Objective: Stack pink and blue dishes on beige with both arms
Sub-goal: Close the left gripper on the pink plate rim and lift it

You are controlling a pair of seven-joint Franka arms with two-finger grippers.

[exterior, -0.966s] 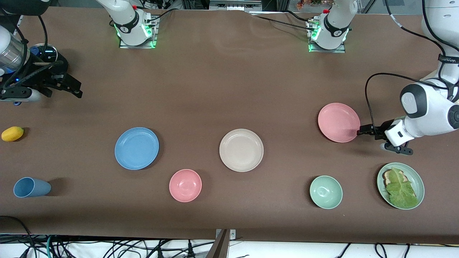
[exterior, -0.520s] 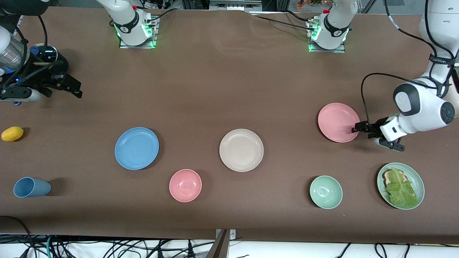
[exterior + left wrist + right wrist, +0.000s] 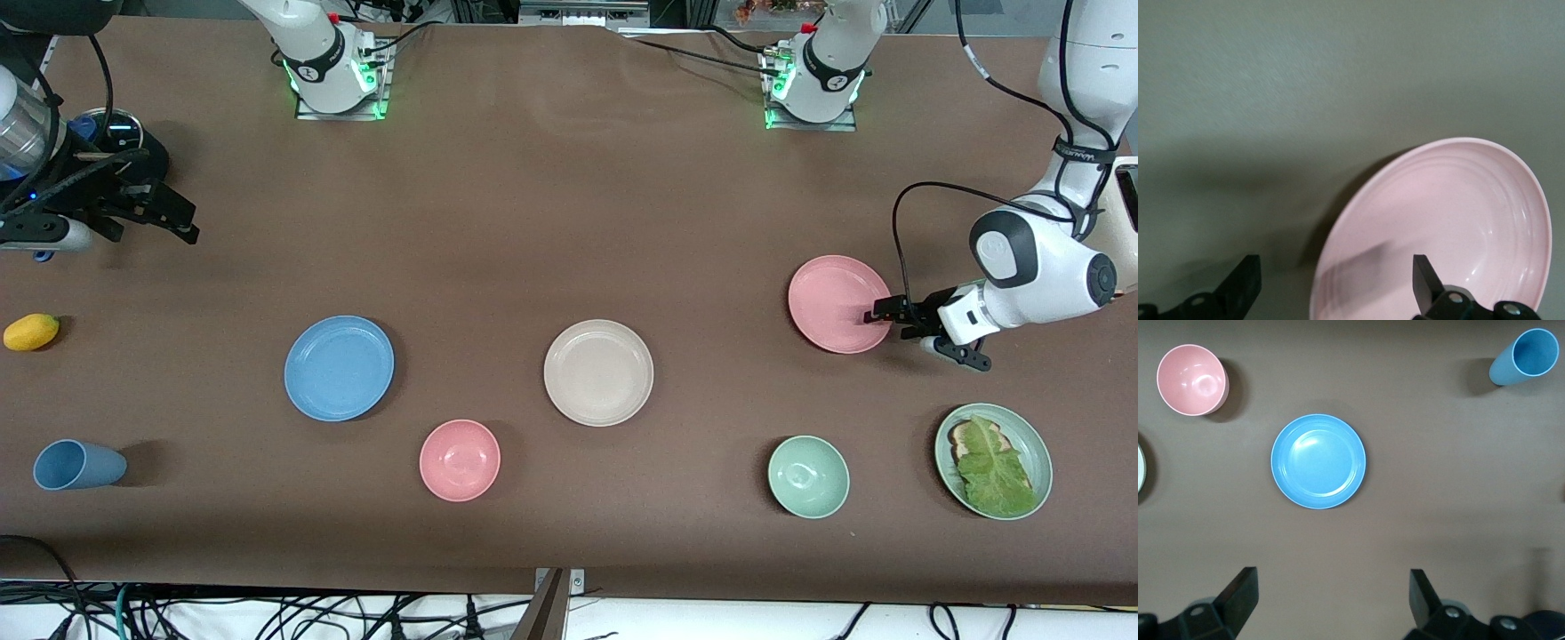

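Plates [image 3: 839,302] unlabelled; no readable writing.

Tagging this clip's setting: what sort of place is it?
Likely a robotics lab bench, not a kitchen: two arm bases bolted to the brown table, loose cables along its edge, and plastic dishes like the pink plate and blue plate spread out.

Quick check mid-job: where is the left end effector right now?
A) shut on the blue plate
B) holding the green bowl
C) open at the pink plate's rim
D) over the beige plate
C: the left end effector sits at the edge of the pink plate, and the left wrist view shows its fingers spread with the rim between them.
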